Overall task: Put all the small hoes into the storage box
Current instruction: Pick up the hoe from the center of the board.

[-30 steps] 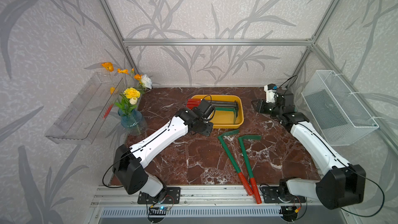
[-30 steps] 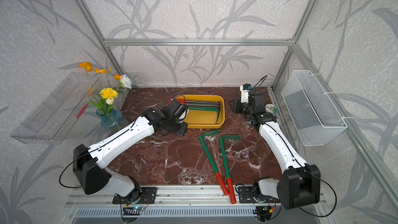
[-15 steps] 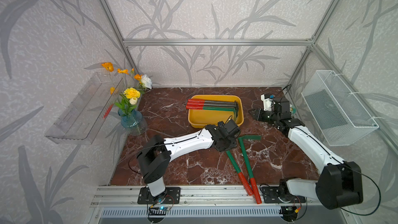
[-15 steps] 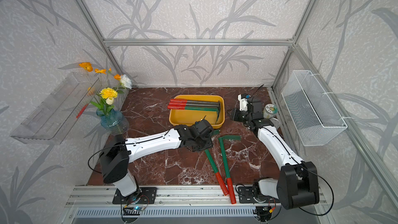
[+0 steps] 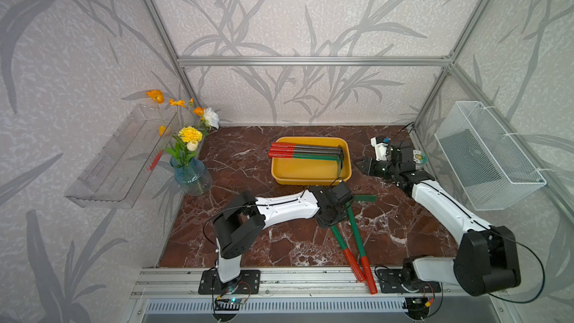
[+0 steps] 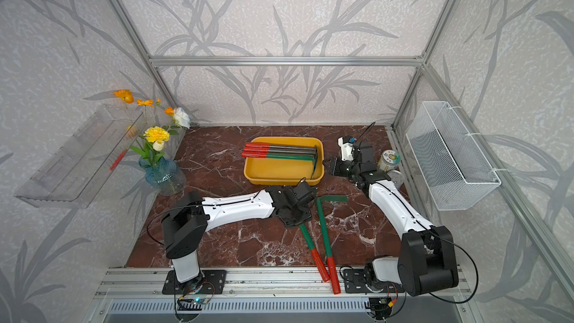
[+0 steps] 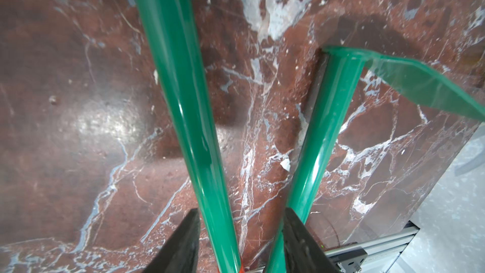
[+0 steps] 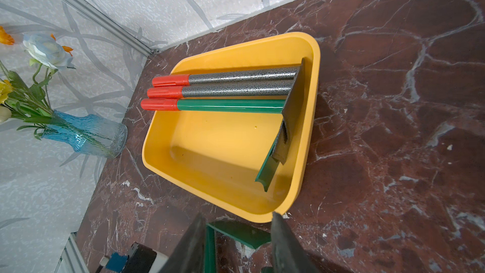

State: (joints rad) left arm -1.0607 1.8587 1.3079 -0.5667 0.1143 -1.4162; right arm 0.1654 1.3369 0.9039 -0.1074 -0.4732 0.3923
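Small hoe (image 5: 339,240), green-shafted, lies on table (image 5: 279,243) in front of storage box (image 5: 310,180), beside second green hoe (image 5: 356,231). Left end effector (image 7: 240,212) open, jaws astride its shaft. Three hoes (image 8: 231,93) lie inside box. Right end effector (image 8: 237,215) hovers open, empty, just right of box.

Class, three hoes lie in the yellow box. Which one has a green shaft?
The hoe lying next to the box's bare floor. The other two hoes have speckled grey shafts.
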